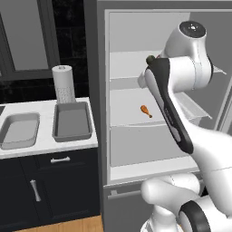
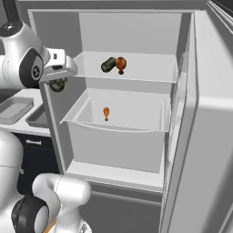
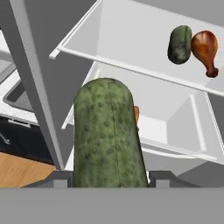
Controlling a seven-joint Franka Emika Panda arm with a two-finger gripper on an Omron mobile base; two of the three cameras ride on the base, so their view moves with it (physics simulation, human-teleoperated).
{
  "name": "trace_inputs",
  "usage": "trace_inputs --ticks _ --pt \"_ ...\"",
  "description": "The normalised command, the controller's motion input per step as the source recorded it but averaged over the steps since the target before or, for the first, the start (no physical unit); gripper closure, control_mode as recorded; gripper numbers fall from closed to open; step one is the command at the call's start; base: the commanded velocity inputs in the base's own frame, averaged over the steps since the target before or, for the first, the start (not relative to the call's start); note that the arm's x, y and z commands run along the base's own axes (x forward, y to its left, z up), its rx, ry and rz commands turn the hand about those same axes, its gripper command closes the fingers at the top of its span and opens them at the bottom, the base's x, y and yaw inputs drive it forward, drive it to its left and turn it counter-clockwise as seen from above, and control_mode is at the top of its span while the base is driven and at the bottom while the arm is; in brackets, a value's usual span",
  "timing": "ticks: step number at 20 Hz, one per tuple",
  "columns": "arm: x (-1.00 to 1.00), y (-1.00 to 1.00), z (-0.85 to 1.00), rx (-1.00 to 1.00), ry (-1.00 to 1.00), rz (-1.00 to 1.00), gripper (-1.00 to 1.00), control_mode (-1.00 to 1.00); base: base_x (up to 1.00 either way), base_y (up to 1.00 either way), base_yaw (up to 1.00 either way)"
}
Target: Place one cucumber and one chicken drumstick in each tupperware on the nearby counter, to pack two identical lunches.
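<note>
My gripper [image 3: 109, 179] is shut on a knobbly green cucumber [image 3: 107, 135], which stands up between the two fingertips [image 3: 162, 178]. In the right base view the held cucumber [image 2: 58, 85] hangs under the hand, in front of the open fridge's left wall. A second cucumber [image 2: 108, 64] and a brown chicken drumstick [image 2: 120, 64] lie together on the upper fridge shelf. Another drumstick [image 2: 106, 113] rests in the drawer below. On the white counter [image 1: 45, 145] to the left sit the lighter tupperware [image 1: 20, 130] and the darker tray-like tupperware [image 1: 72, 121], both with nothing in them.
The fridge stands open, its door [image 2: 200, 136] swung out to the right. A paper towel roll [image 1: 63, 84] stands behind the darker tupperware. Dark navy cabinets with silver handles [image 1: 60, 159] run under the counter. My own arm crosses the fridge opening in the left base view.
</note>
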Motion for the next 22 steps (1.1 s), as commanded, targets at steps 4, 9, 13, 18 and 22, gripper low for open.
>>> trace_inputs --ticks 4,9,13,18,22 --pt "-0.05 0.04 0.00 0.00 0.01 0.00 1.00 -1.00 0.00 0.00 0.00" --pt "-0.14 0.17 0.00 0.00 0.01 0.00 1.00 1.00 -0.13 0.12 0.00" --pt "0.00 0.00 0.00 0.00 0.00 0.00 1.00 1.00 -0.77 0.93 0.00" --pt "0.00 0.00 0.00 0.00 0.00 0.00 1.00 1.00 -0.56 1.00 0.00" --pt "0.00 0.00 0.00 0.00 0.00 0.00 1.00 1.00 -0.01 1.00 0.00"
